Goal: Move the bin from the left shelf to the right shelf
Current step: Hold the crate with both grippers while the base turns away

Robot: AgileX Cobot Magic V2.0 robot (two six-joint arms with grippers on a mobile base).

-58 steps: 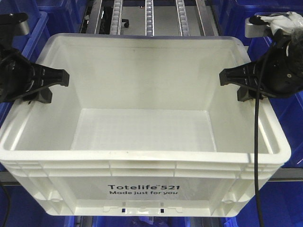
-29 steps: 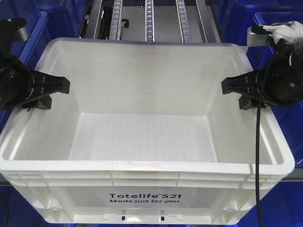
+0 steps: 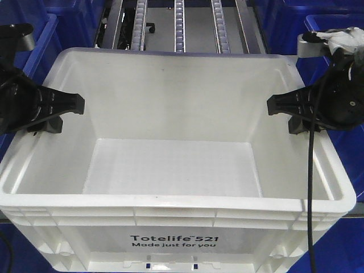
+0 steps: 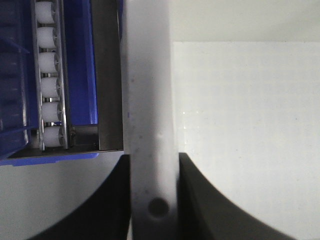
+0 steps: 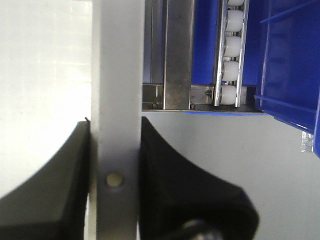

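The bin (image 3: 170,200), a large white translucent tote printed "Totelife 521 Made just for you", fills the front view and is empty. My left gripper (image 3: 65,114) is shut on its left rim, one finger inside the wall and one outside. My right gripper (image 3: 282,115) is shut on its right rim the same way. In the left wrist view the black jaws of my left gripper (image 4: 152,165) press both sides of the rim (image 4: 147,75). In the right wrist view my right gripper (image 5: 115,127) clamps the rim (image 5: 117,50).
Metal roller rails (image 3: 179,25) of the shelf run away behind the bin. Blue bins stand at the left (image 3: 42,40) and right (image 3: 341,142). A black cable (image 3: 309,187) hangs from the right arm over the bin's right corner. Rollers (image 4: 50,90) and blue plastic show beside each rim.
The bin has shifted down in the frame, towards the camera, with both grippers still clamped on its rims. Over the last half second it barely moved.
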